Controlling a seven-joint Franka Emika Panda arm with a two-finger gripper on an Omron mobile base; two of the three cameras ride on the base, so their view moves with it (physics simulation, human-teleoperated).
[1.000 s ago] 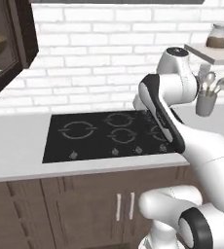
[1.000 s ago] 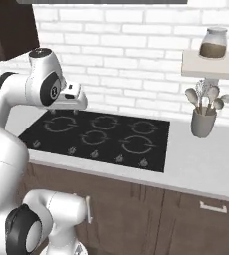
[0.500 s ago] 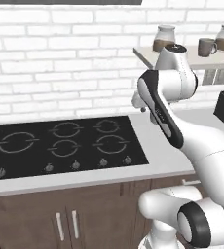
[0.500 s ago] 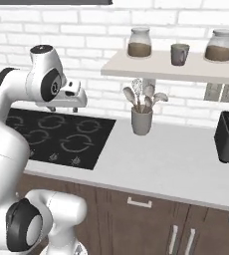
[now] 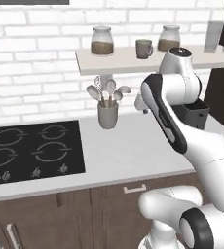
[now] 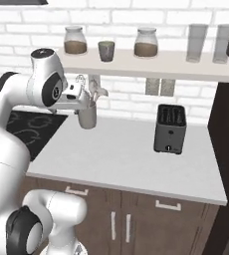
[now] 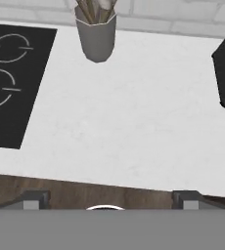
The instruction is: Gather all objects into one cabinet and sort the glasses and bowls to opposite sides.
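Gripper: the gripper (image 7: 104, 202) stands with its jaws wide apart and holds nothing; it hangs in front of the bare white counter (image 7: 134, 122) and looks down on it.

Arm: the white arm (image 5: 165, 114) is folded high in front of the base, well apart from any task thing.

Mug, place: the grey-green mug (image 6: 106, 51) stands upright on the wall shelf (image 6: 151, 64), between two lidded jars (image 6: 74, 40) of brown stuff (these jars are not part of the task).

Mug, other view: the same mug (image 5: 143, 48) shows its handle toward the right jar.

Mug, handling: I judge it stiff, rather light and breakable if it falls; the glazed side is probably slippery.

Mug, where to hold: I would close the jaws across the body or over the rim wall, on the side away from the handle, because the jars stand near on both sides.

Other things: a grey pot of spoons (image 5: 107, 114) stands on the counter beside the black hob (image 5: 33, 148); a dark toaster (image 6: 170, 128) stands farther right.

Cabinet: a dark brown edge (image 6: 226, 149) shows at the far right; whether it is the cabinet I cannot tell.

Risk: to knock a jar when reaching between them.
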